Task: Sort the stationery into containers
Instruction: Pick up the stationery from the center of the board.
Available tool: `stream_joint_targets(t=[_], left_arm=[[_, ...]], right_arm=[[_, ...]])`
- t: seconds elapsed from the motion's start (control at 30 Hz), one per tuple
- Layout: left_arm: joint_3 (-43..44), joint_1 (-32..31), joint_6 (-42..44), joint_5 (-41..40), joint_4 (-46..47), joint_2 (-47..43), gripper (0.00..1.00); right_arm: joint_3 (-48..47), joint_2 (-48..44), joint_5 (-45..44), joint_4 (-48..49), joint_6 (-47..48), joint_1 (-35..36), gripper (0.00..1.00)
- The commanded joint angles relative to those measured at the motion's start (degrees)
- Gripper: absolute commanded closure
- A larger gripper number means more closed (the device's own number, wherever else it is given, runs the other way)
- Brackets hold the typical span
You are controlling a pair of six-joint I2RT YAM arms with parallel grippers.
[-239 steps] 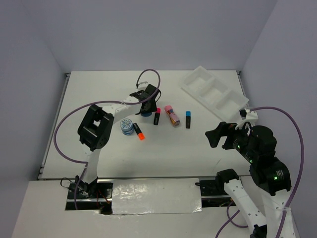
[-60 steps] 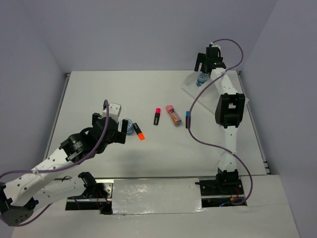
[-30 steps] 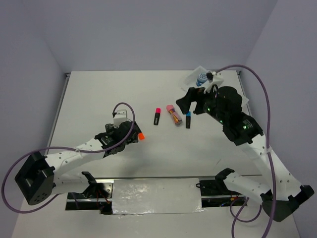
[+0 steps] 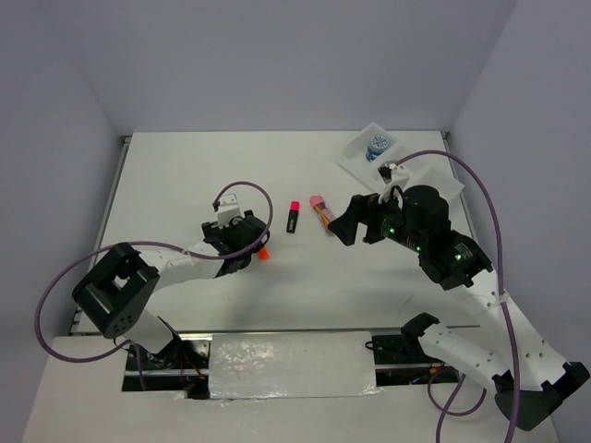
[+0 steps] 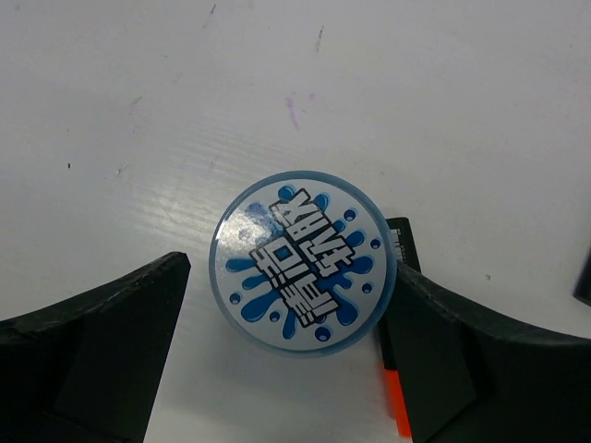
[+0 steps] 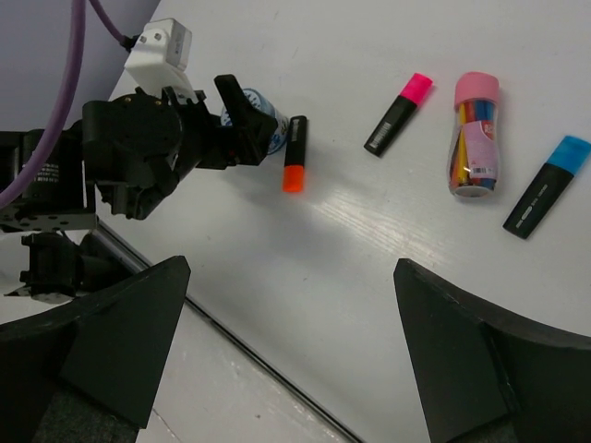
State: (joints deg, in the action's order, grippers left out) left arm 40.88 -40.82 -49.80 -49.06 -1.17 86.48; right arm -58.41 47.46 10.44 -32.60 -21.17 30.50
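Left fingers [image 5: 92, 360] stand wide either side of a blue roll [image 5: 303, 261] lying flat left of the worktop's [image 4: 185, 166] middle, an orange marker [image 6: 294, 154] just beside it. Right fingers [image 6: 480, 360] hang wide and empty above the pink marker [image 6: 398, 113], tube [image 6: 475, 134] and blue marker [image 6: 547, 185]. A second roll [image 4: 377, 147] sits in the tray's [image 4: 355, 161] end compartment, far right corner.

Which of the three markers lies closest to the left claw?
The orange-capped marker: it lies right beside the blue roll that the left claw straddles; the pink-capped marker and blue-capped marker lie farther off.
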Motion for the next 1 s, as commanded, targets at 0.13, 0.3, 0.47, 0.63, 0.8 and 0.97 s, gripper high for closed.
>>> stream_joint_targets(t=[0.13,0.3,0.47,0.63,0.8,0.97], left_arm=[[2.0,1.4,1.2,-0.3,4.1,2.9,0.35],[0.3,1.4,3.1,1.0,5.7,1.1,0.73],[-1.2,1.4,9.2,4.7,6.1,-4.6,1.00],[-11.3,0.6,20.3,17.9,16.3,-23.9,1.00],[-13.6,0.0,30.6,41.0,20.0,-37.5,1.00],[-8.0,-2.8,37.8,60.8,16.8,-36.4,1.00]], right_arm=[[-0.1,-1.2,1.2,1.8,1.0,0.1,0.00],[0.8,-0.7,2.2,3.3,1.0,0.0,0.00],[0.8,-0.4,4.0,4.9,0.2,0.1,0.00],[-1.1,0.4,5.4,5.1,-2.0,0.2,0.00],[-5.7,3.9,8.7,2.6,-0.5,1.0,0.01],[-13.6,12.3,-2.5,-6.1,-0.6,8.8,0.01]])
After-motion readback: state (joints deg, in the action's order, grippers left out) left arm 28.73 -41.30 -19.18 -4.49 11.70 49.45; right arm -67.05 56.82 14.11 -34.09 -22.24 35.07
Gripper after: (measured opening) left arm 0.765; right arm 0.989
